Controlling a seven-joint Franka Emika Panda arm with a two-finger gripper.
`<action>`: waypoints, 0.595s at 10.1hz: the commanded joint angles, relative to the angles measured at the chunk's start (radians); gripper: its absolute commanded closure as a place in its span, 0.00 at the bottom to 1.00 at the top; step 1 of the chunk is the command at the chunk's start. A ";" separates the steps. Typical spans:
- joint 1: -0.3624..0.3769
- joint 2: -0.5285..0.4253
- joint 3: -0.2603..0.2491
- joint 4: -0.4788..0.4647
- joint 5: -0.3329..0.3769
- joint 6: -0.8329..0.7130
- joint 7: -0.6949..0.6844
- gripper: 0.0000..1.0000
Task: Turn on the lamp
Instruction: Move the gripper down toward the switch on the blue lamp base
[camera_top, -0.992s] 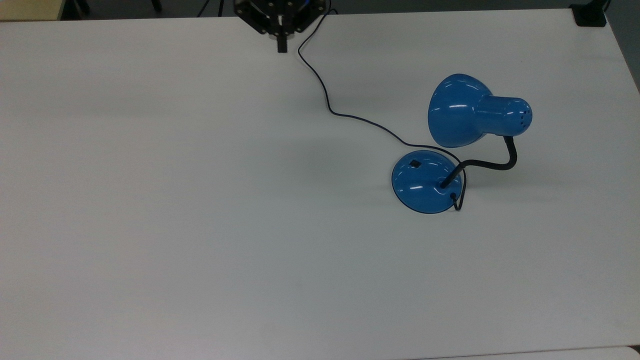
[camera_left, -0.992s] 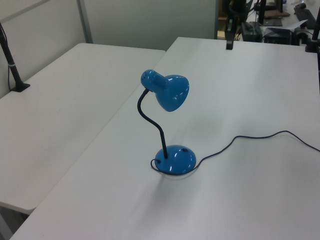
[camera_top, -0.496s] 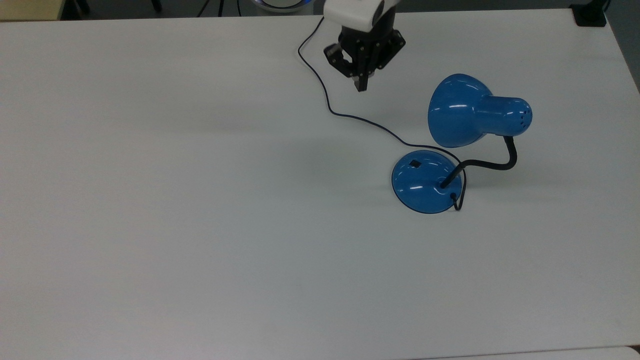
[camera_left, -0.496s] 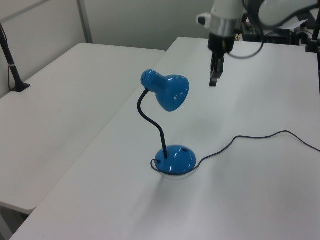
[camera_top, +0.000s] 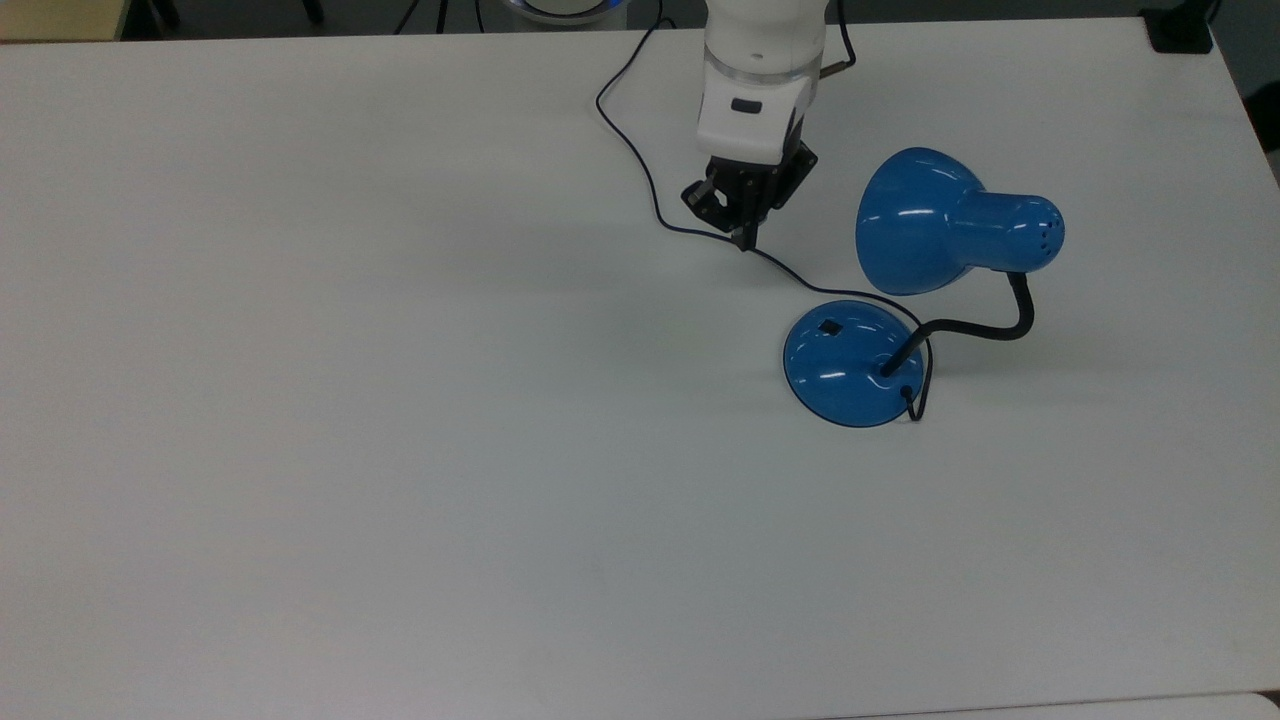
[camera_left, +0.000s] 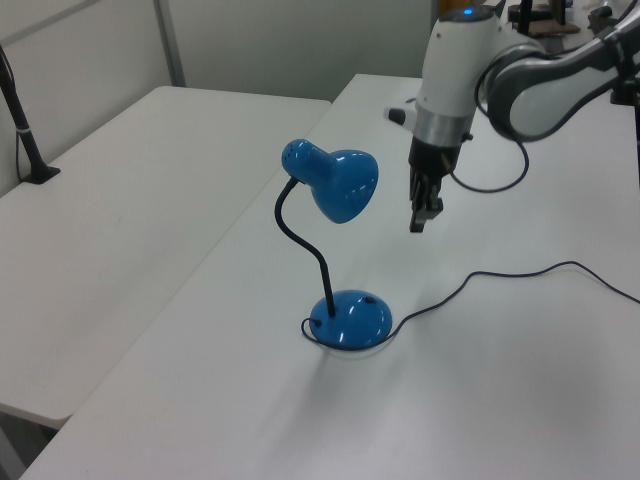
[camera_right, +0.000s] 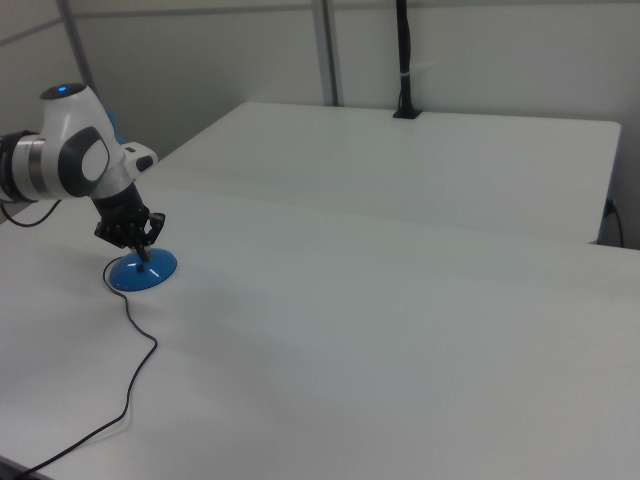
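Moved in from the surface's (camera_top: 300, 400) far edge, end effector (camera_top: 744, 240), fingers pressed together for poking, hangs above the cord (camera_top: 640, 170), lamp (camera_top: 900, 300) switch (camera_top: 829, 326) just beyond it.

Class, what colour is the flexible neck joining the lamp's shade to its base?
Black; the lamp's neck shows best in the top view.

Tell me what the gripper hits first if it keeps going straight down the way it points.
Probably the cord or bare table beside it: the gripper hangs over the cord, short of the lamp base. Depth is unclear.
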 joint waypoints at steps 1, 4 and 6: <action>0.035 0.056 -0.001 -0.026 0.011 0.129 -0.131 1.00; 0.029 0.111 0.037 -0.030 0.013 0.334 -0.150 1.00; 0.034 0.142 0.049 -0.027 0.011 0.397 -0.150 1.00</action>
